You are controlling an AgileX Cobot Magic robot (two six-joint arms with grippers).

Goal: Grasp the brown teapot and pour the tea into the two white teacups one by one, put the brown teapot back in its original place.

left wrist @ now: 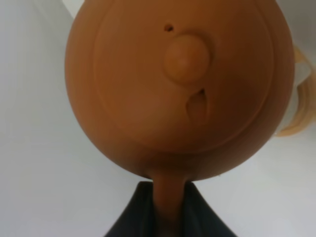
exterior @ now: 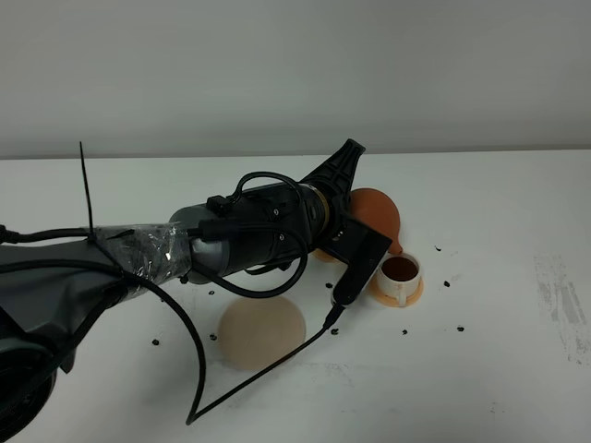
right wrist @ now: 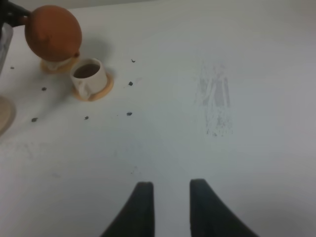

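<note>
The brown teapot (exterior: 375,212) hangs tilted above the table, its handle pinched in my left gripper (left wrist: 168,212), which is shut on it. In the left wrist view the teapot (left wrist: 180,84) with its lid knob fills the picture. One white teacup (exterior: 400,273) on an orange saucer holds dark tea (right wrist: 88,70) and stands just right of the teapot. The other teacup (right wrist: 59,63) is mostly hidden under the teapot (right wrist: 53,32). The pale beige coaster (exterior: 261,330) lies bare in front of the arm. My right gripper (right wrist: 169,207) hovers over bare table, fingers slightly apart and holding nothing.
The left arm and its black cables (exterior: 199,369) stretch across the left half of the white table (exterior: 499,369). Small dark specks (exterior: 448,282) are scattered around the cups. A faint scuffed patch (right wrist: 215,106) marks the table at the right.
</note>
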